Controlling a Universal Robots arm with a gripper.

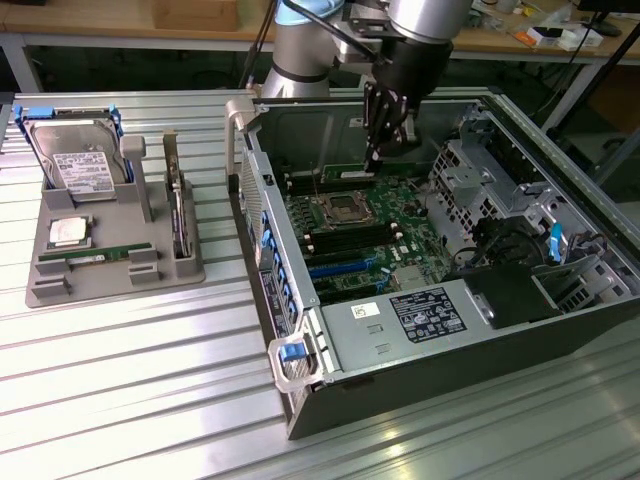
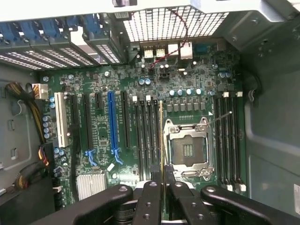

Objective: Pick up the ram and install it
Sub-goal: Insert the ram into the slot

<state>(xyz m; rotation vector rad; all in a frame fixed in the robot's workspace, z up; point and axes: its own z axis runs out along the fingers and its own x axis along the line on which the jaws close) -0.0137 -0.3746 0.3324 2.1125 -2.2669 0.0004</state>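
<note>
Inside the open computer case (image 1: 420, 385) on the counter (image 1: 120, 380), the pincer (image 1: 376, 150) is seen low over the motherboard (image 2: 101, 93). It is clamped on the ram (image 2: 161, 140), which is gripped edge-on between the two inner fingers (image 2: 151, 197). The stick is hung lengthwise along the black memory slots (image 2: 147, 136), just beside the bare processor socket (image 2: 186, 150). Whether a slot has been touched yet cannot be told. For a clean seating, the stick's edge should be lined up squarely over one slot, its notch matched to the key, and the end latches found open. Pressure is best applied straight down and evenly, so that no tilt is forced onto the board.
</note>
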